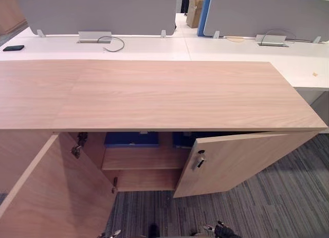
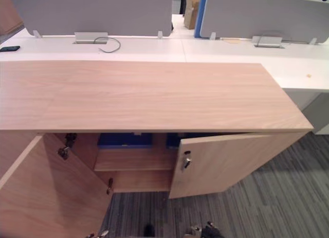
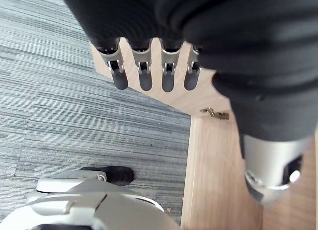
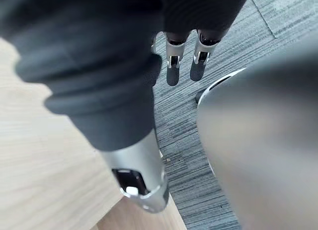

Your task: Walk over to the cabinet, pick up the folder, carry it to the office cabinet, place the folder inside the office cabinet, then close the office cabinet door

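Note:
The wooden cabinet stands right in front of me with both doors open. Its left door is swung wide and its right door, with a lock, is about half open. On the upper shelf inside, two blue folder-like shapes lie mostly hidden under the top. My left hand hangs low beside the left door, fingers straight and holding nothing. My right hand hangs low over the carpet by the right door, fingers straight and also holding nothing.
Behind the cabinet run white desks with grey dividers. On the desks lie a black phone and a cable. A cardboard box stands beyond them. Striped grey carpet covers the floor in front.

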### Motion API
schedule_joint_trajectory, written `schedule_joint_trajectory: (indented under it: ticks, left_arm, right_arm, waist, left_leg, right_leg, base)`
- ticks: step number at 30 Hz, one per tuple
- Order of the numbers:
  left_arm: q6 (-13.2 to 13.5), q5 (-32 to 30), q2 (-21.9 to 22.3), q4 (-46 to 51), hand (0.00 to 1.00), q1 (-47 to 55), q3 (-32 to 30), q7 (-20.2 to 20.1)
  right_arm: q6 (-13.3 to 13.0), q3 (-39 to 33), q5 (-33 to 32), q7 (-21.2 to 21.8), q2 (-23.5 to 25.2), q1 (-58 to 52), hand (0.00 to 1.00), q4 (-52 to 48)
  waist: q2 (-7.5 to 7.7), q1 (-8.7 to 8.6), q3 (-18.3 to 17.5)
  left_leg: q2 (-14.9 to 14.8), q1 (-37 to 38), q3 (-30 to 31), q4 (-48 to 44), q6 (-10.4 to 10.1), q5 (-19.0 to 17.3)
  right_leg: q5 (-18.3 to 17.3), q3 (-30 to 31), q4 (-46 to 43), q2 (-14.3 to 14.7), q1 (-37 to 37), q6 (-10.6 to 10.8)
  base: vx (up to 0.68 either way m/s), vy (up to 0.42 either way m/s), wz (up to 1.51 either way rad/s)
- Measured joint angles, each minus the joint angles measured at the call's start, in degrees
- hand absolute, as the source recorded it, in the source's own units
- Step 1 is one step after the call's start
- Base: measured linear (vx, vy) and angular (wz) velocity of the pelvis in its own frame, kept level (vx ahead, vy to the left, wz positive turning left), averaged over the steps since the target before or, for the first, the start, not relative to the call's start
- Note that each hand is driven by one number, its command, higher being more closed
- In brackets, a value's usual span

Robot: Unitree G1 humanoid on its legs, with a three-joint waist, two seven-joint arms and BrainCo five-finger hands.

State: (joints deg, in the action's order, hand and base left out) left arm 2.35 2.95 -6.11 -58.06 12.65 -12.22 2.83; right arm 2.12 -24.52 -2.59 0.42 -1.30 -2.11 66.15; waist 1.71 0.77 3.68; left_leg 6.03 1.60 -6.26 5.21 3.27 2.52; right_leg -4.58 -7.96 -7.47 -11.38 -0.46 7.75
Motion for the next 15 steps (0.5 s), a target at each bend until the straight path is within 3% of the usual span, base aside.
schedule_joint_trajectory:
  ticks: [7, 15]
  left_arm:
    - [0.4, 0.3, 0.0, -1.5, 0.0, 0.0, 0.7, 0.0]
    - [0.5, 0.3, -1.0, -1.5, 0.0, 0.0, 3.6, -0.2]
  right_arm:
    - [0.1, -3.2, -0.7, -0.6, -0.4, 0.0, 0.0, 1.7]
    - [0.0, -2.4, -0.7, -0.6, -0.3, 0.3, 0.0, 2.1]
  waist:
    - [-0.57, -0.39, -0.8]
    - [-0.51, -1.07, -0.7]
  left_leg:
    - [-2.8, 1.7, 1.8, -0.3, -2.6, 0.7]
    - [-3.4, 2.3, 2.8, -0.1, -3.1, 0.8]
  right_leg:
    - [-0.4, -3.4, 3.2, 3.2, 4.3, -1.6]
    - [-0.3, -4.7, 4.2, 3.8, 5.8, -2.2]
  base:
    - [0.12, -0.134, 0.21]
    - [-0.04, -0.045, 0.05]
